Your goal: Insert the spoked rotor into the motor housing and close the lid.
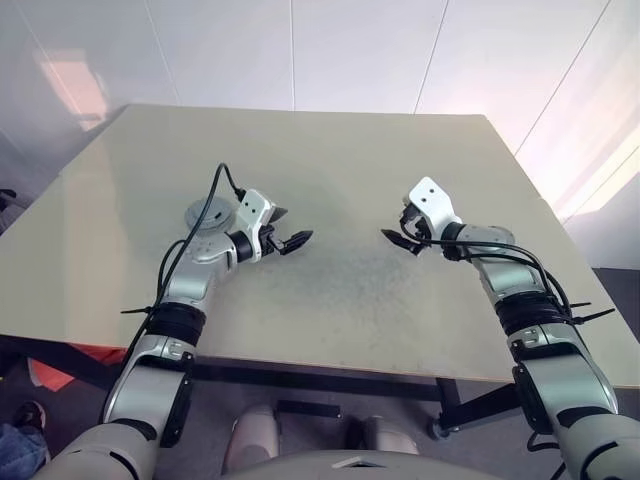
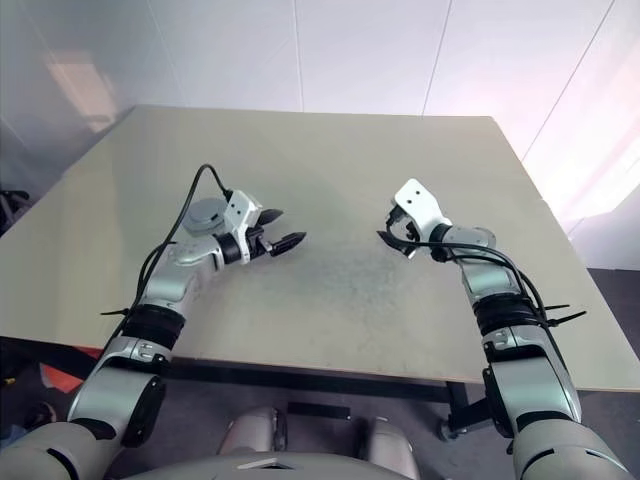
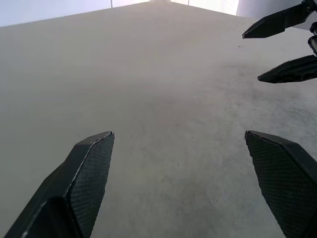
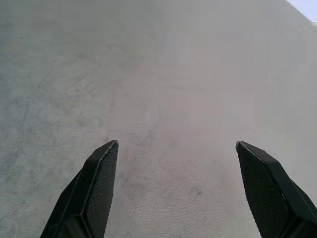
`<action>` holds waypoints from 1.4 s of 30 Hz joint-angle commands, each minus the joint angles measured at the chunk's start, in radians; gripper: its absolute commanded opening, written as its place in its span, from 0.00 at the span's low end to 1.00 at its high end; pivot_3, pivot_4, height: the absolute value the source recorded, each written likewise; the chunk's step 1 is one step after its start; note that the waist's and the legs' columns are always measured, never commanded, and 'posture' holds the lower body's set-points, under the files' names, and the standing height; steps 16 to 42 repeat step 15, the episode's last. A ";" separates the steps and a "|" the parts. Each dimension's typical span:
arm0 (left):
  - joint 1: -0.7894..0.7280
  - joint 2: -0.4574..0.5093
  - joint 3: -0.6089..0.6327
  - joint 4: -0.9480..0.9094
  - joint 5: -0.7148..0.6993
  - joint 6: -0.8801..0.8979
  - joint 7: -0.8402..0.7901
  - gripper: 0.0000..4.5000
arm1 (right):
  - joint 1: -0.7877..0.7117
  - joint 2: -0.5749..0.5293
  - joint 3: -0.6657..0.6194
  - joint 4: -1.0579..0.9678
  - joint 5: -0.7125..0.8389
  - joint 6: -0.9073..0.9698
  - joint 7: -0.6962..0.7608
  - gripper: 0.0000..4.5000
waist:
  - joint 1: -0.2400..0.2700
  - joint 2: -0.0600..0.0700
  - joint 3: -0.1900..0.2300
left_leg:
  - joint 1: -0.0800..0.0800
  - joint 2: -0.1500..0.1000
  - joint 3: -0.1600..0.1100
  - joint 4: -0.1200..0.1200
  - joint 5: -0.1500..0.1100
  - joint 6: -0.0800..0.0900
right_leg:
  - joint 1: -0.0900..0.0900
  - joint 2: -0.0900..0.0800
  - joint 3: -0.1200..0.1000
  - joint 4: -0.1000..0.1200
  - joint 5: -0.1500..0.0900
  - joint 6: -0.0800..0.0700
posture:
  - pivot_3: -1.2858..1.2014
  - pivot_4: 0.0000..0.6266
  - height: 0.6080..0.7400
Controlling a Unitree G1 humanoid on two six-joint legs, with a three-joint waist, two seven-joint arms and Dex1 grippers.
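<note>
Two arms reach over a pale beige surface point(image 1: 330, 150) that shows a smudgy grey patch near its middle. The left end effector point(image 1: 285, 228) sits left of centre in the head views, fingers spread wide apart with nothing between them. The right end effector point(image 1: 398, 232) sits right of centre, pointing toward the other one — its fingers are also spread wide and hold nothing. The two stay well apart. I cannot see the rotor or the lid from here, only what looks like the housing behind the left wrist.
</note>
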 commanded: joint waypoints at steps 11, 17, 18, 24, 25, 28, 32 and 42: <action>-0.013 -0.003 0.018 -0.042 0.012 -0.011 0.035 0.99 | -0.054 0.026 -0.012 -0.010 -0.017 -0.034 -0.060 0.96 | -0.001 0.000 0.000 | 0.000 0.000 0.000 0.000 0.000 0.000 | 0.000 0.000 0.000 0.000 0.000 0.000 | 0.52 0.00 1.00; -0.032 -0.003 0.014 -0.020 0.022 -0.017 0.032 0.99 | -0.048 0.028 -0.020 -0.012 -0.019 -0.036 -0.077 0.96 | -0.001 0.000 0.000 | 0.000 0.000 0.000 0.000 0.000 0.001 | 0.000 0.000 0.000 0.000 0.000 0.000 | 0.52 0.00 1.00; -0.032 -0.003 0.014 -0.020 0.022 -0.017 0.032 0.99 | -0.048 0.028 -0.020 -0.012 -0.019 -0.036 -0.077 0.96 | -0.001 0.000 0.000 | 0.000 0.000 0.000 0.000 0.000 0.001 | 0.000 0.000 0.000 0.000 0.000 0.000 | 0.52 0.00 1.00; -0.032 -0.003 0.014 -0.020 0.022 -0.017 0.032 0.99 | -0.048 0.028 -0.020 -0.012 -0.019 -0.036 -0.077 0.96 | -0.001 0.000 0.000 | 0.000 0.000 0.000 0.000 0.000 0.001 | 0.000 0.000 0.000 0.000 0.000 0.000 | 0.52 0.00 1.00; -0.032 -0.003 0.014 -0.020 0.022 -0.017 0.032 0.99 | -0.048 0.028 -0.020 -0.012 -0.019 -0.036 -0.077 0.96 | -0.001 0.000 0.000 | 0.000 0.000 0.000 0.000 0.000 0.001 | 0.000 0.000 0.000 0.000 0.000 0.000 | 0.52 0.00 1.00; -0.032 -0.003 0.014 -0.020 0.022 -0.017 0.032 0.99 | -0.048 0.028 -0.020 -0.012 -0.019 -0.036 -0.077 0.96 | -0.001 0.000 0.000 | 0.000 0.000 0.000 0.000 0.000 0.001 | 0.000 0.000 0.000 0.000 0.000 0.000 | 0.52 0.00 1.00; -0.032 -0.003 0.014 -0.020 0.022 -0.017 0.032 0.99 | -0.048 0.028 -0.020 -0.012 -0.019 -0.036 -0.077 0.96 | -0.001 0.000 0.000 | 0.000 0.000 0.000 0.000 0.000 0.001 | 0.000 0.000 0.000 0.000 0.000 0.000 | 0.52 0.00 1.00; -0.032 -0.003 0.014 -0.020 0.022 -0.017 0.032 0.99 | -0.048 0.028 -0.020 -0.012 -0.019 -0.036 -0.077 0.96 | -0.001 0.000 0.000 | 0.000 0.000 0.000 0.000 0.000 0.001 | 0.000 0.000 0.000 0.000 0.000 0.000 | 0.52 0.00 1.00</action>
